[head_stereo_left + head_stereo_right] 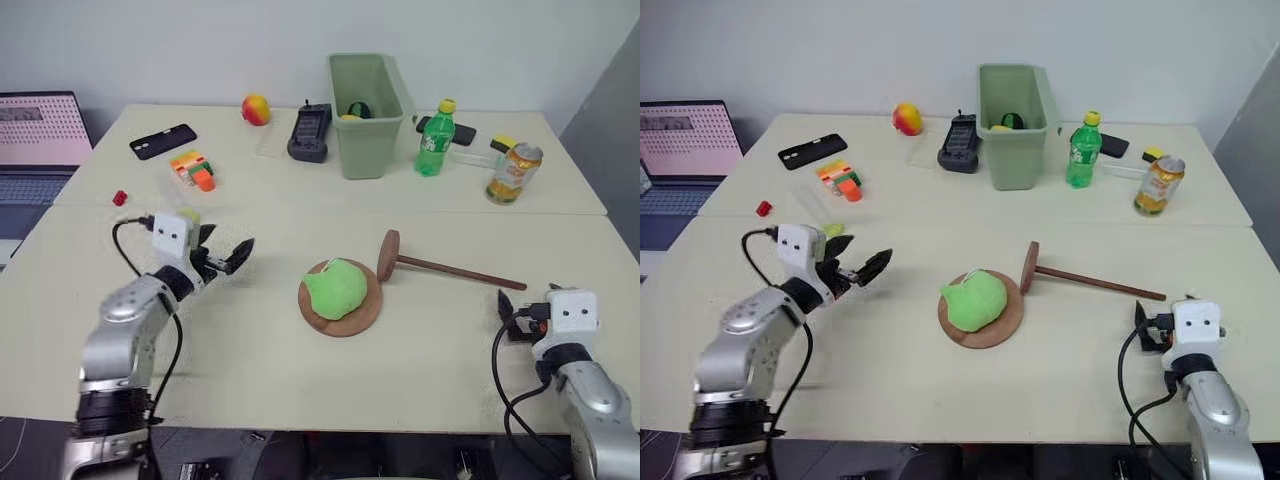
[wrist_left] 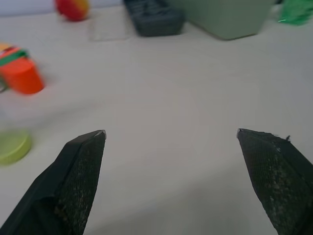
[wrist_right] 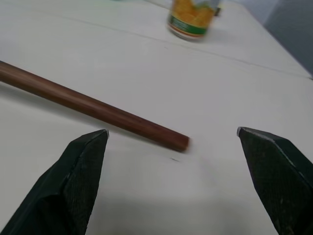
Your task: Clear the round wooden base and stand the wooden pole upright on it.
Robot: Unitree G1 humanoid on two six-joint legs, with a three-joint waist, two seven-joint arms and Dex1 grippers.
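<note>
The round wooden base (image 1: 362, 318) lies flat in the middle of the near table, and a bright green lumpy object (image 1: 335, 288) sits on it, covering most of its top. Just right of it the wooden pole (image 1: 455, 270) lies flat, with its disc end (image 1: 388, 255) standing on edge beside the base. Its bare tip (image 3: 181, 142) points toward my right gripper (image 3: 172, 132), which is open a short way in front of that tip. My left gripper (image 1: 228, 250) hovers open and holds nothing, well left of the base.
On the far table stand a green bin (image 1: 368, 100), a green bottle (image 1: 436, 138), a drink can (image 1: 514, 172), a black handset (image 1: 311, 131), a peach-coloured fruit (image 1: 256, 109), a black phone (image 1: 162, 141) and an orange toy (image 1: 192, 170). A laptop (image 1: 35, 140) sits at the far left.
</note>
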